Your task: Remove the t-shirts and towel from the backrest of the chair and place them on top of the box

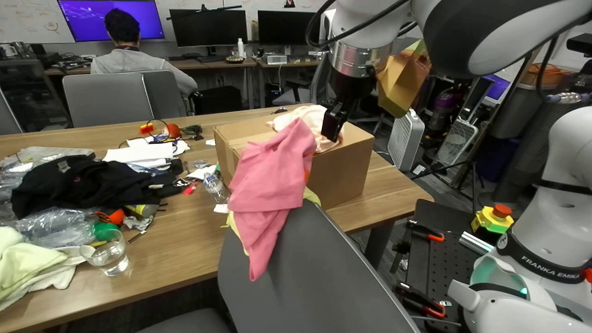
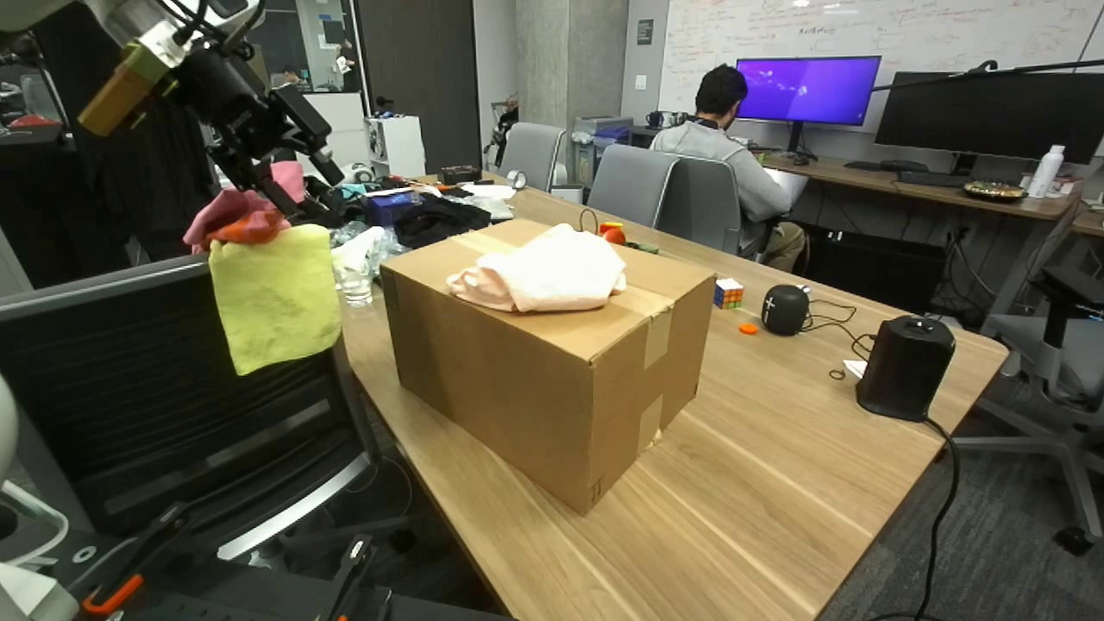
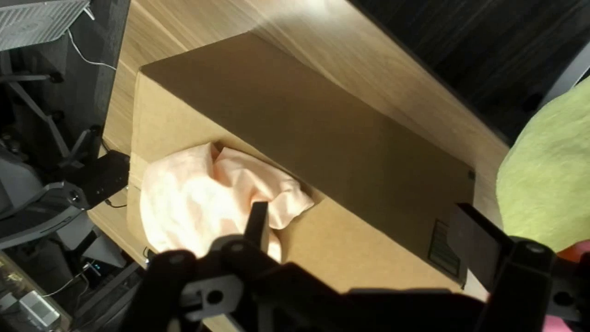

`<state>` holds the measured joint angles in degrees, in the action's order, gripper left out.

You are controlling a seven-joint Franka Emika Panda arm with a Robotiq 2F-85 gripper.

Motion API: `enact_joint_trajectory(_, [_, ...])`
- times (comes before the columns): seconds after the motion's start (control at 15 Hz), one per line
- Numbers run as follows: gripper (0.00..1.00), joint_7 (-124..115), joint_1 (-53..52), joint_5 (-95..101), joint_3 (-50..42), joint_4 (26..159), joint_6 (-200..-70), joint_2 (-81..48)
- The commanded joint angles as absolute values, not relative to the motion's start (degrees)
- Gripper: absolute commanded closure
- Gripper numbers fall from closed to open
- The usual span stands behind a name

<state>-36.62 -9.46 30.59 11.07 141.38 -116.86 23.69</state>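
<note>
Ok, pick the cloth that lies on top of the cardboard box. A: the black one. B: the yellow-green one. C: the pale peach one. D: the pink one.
C: the pale peach cloth lies bunched on top of the cardboard box in both exterior views, while the pink cloth and the yellow-green cloth hang over the chair backrest.

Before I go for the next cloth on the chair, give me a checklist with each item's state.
1. Tool open, holding nothing: ok.
2. Tool lined up with the pink cloth: not ok; in the wrist view its jaws frame the box.
3. Pink cloth on the chair: ok, draped over its top.
4. Pink cloth free to lift without the yellow cloth: cannot tell; they overlap.
5. Room on the box beside the peach cloth: ok, cardboard shows.
</note>
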Motion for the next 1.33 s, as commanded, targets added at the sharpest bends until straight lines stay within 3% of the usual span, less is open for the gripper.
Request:
enact_joint_trajectory(0.0, [0.0,-29.1,-9.6,24.2,12.6,139.8,-113.0,25.2])
enact_joint_trajectory(0.6, [0.0,-13.4,-13.3,7.6,12.4,140.9,-115.1,29.0])
enact_joint_trajectory(1.27, [0.0,-14.0,-13.1,6.1,14.3,148.9,-133.3,33.2])
